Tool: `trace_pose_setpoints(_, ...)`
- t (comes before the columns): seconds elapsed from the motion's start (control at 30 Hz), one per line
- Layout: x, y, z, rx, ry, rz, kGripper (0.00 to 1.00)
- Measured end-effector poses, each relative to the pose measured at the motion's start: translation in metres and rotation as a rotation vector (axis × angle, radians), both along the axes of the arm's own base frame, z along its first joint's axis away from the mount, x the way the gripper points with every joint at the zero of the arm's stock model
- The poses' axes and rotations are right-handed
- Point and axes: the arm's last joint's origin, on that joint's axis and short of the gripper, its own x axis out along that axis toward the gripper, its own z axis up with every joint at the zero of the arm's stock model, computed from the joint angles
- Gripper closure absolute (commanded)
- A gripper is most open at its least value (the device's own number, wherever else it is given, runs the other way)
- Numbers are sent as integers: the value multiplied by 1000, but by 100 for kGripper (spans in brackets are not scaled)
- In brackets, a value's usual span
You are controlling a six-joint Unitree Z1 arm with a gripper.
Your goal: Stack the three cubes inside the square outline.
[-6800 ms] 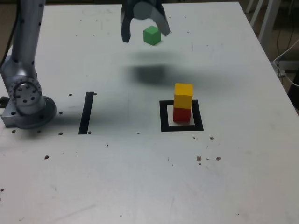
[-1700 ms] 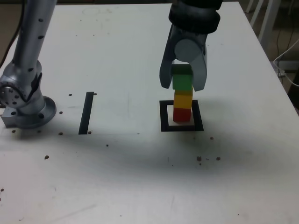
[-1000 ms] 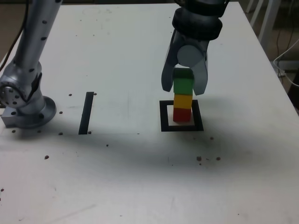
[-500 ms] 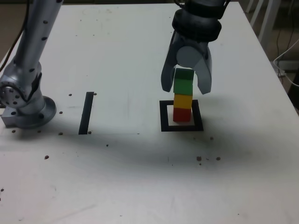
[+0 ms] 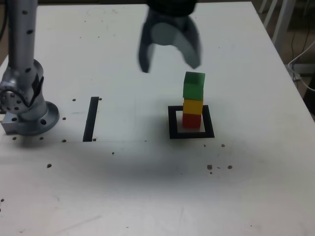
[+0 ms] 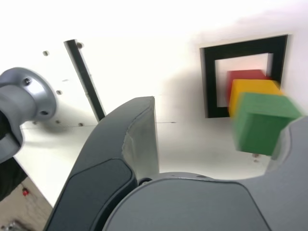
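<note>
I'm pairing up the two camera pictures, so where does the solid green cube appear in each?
Exterior view: right of centre, the green cube tops the stack.
Wrist view: the green cube, nearest the camera of the three cubes.
Shared landmark: the black tape square outline around the solid red cube.

white tabletop [image 5: 123,187] | pale metal legs [image 5: 279,24] behind, exterior view's right | white cable [image 5: 300,61]

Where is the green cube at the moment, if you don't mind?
In the exterior view, the green cube tops the stack right of centre, directly on the yellow cube, above the red one.
</note>
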Motion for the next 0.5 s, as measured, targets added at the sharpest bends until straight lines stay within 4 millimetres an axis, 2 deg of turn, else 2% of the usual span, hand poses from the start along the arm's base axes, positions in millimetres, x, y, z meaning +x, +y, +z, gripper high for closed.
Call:
trace_pose_setpoints(0.33,-64,16,-19,0,95,93,1)
trace_pose_setpoints(0.5,-88,17,-36,-11,95,108,1)
